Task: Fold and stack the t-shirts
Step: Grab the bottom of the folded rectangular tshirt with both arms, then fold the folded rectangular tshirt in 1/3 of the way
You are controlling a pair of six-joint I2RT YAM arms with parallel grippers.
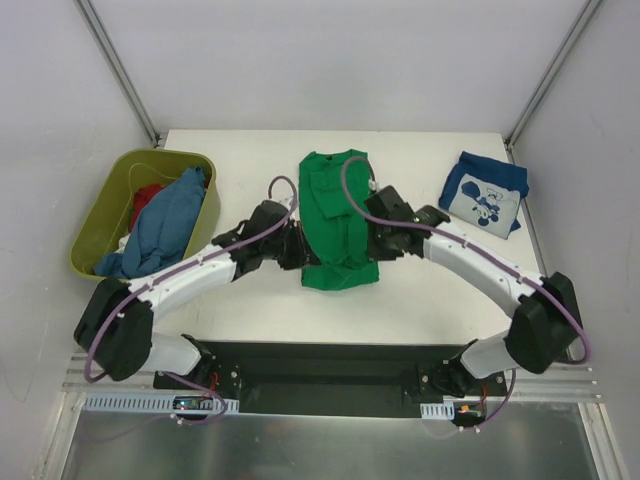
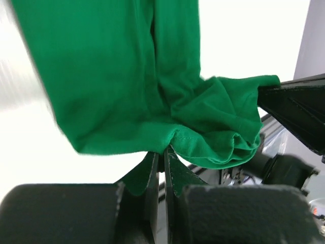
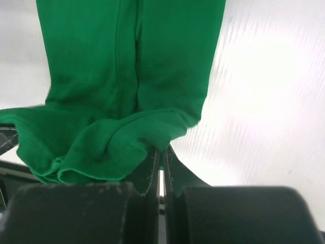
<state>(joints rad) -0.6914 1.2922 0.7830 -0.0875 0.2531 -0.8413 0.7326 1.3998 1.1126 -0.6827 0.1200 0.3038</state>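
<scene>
The bright green t-shirt [image 1: 338, 215] lies as a long folded strip in the middle of the table, its near end lifted and bunched. My left gripper [image 1: 296, 246] is shut on its near left corner; in the left wrist view [image 2: 163, 150] the cloth [image 2: 122, 76] hangs from the closed jaws. My right gripper [image 1: 376, 240] is shut on the near right corner, as the right wrist view [image 3: 162, 150] shows with the shirt [image 3: 127, 66] above it. The navy t-shirt [image 1: 486, 193] with a white cartoon print lies folded at the far right. The mid-blue shirt [image 1: 165, 225] and red shirt [image 1: 148, 194] sit in the tub.
The olive-green plastic tub [image 1: 108, 205] stands at the table's left edge. White walls and metal posts surround the white table [image 1: 420, 300]. The arm bases sit on a black plate at the near edge.
</scene>
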